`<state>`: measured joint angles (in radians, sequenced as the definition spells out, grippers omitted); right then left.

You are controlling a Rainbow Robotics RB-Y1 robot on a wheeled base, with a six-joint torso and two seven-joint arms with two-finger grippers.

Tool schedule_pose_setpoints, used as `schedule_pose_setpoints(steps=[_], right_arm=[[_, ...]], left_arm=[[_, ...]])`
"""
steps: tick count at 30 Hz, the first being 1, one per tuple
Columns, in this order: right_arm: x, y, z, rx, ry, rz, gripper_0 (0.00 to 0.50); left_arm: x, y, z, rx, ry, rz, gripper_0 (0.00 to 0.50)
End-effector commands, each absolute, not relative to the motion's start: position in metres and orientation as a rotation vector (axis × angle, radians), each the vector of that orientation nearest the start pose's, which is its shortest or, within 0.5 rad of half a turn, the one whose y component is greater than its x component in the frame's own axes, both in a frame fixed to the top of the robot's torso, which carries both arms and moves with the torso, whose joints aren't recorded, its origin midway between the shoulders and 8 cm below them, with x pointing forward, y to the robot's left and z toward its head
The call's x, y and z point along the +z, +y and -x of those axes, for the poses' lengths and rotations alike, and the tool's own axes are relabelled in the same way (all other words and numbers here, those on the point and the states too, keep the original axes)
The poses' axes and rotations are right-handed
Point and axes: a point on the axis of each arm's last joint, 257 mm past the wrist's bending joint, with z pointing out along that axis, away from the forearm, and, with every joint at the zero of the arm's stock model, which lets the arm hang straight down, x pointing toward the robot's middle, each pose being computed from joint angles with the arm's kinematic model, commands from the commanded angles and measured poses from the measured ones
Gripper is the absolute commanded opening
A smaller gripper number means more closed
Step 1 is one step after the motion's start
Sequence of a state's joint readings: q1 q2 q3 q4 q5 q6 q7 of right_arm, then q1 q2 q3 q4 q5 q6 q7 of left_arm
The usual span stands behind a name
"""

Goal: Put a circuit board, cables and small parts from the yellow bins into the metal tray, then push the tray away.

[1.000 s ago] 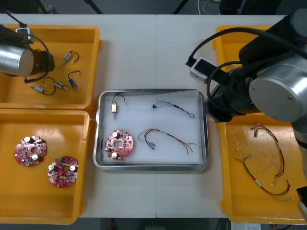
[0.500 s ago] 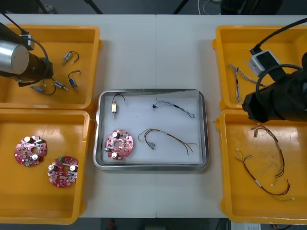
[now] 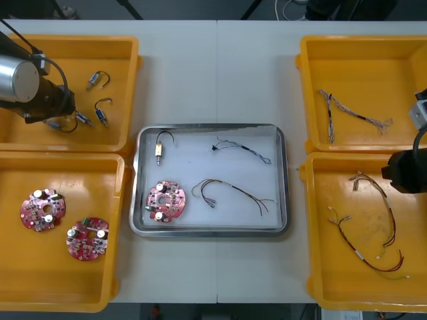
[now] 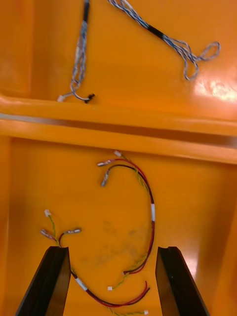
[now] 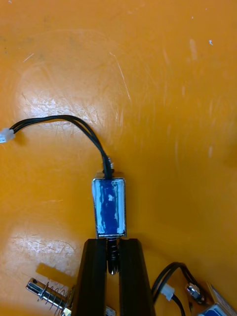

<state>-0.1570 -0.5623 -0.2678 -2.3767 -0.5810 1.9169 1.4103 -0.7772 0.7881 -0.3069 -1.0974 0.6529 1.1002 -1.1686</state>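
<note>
Since one second ago, the right gripper (image 4: 112,252) has withdrawn from the right rim of the metal tray (image 3: 212,127) to the near right yellow bin (image 3: 320,280). The left gripper (image 5: 113,244) has shifted slightly within the far left yellow bin (image 3: 113,60).

Right gripper: fingers spread, nothing between them, above a loose red and yellow cable (image 4: 152,210) lying on the bin floor.

Left gripper: fingers pinch the thin stem of a blue-wrapped small metal part (image 5: 109,206). Its black cable (image 5: 59,122) curves away from the fingers. Other small metal parts (image 3: 100,113) lie nearby in the same bin.

The tray sits at the table centre between the bins. It holds:
- a round red circuit board (image 3: 165,201)
- a small part with black lead (image 3: 160,148)
- a twisted blue and white cable (image 3: 243,149)
- a second red and yellow cable (image 3: 230,193)

Two spare circuit boards (image 3: 43,209) lie in the near left yellow bin (image 3: 20,267).
</note>
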Motion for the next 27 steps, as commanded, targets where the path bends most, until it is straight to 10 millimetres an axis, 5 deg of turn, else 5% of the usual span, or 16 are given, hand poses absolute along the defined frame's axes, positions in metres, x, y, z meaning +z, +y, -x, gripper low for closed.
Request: schedule_pose_setpoints(steps=[1, 4, 6, 15, 27], right_arm=[[-0.157, -0.363, -0.364, -0.132, 2.523, -0.016, 0.5], [-0.166, -0.369, -0.355, -0.133, 2.548, -0.042, 0.5], [-0.17, -0.37, -0.351, -0.129, 2.558, -0.053, 0.5], [-0.184, -0.371, -0.34, -0.093, 2.594, -0.112, 0.5], [-0.185, -0.369, -0.344, -0.034, 2.6, -0.153, 0.5]], left_arm=[[-0.187, 0.422, -0.614, 0.108, 2.407, 0.286, 0.313], [-0.187, 0.423, -0.613, 0.113, 2.409, 0.281, 0.467], [-0.186, 0.422, -0.614, 0.112, 2.408, 0.275, 0.495], [-0.175, 0.424, -0.607, 0.105, 2.432, 0.272, 0.5], [-0.128, 0.426, -0.586, 0.095, 2.467, 0.281, 0.5]])
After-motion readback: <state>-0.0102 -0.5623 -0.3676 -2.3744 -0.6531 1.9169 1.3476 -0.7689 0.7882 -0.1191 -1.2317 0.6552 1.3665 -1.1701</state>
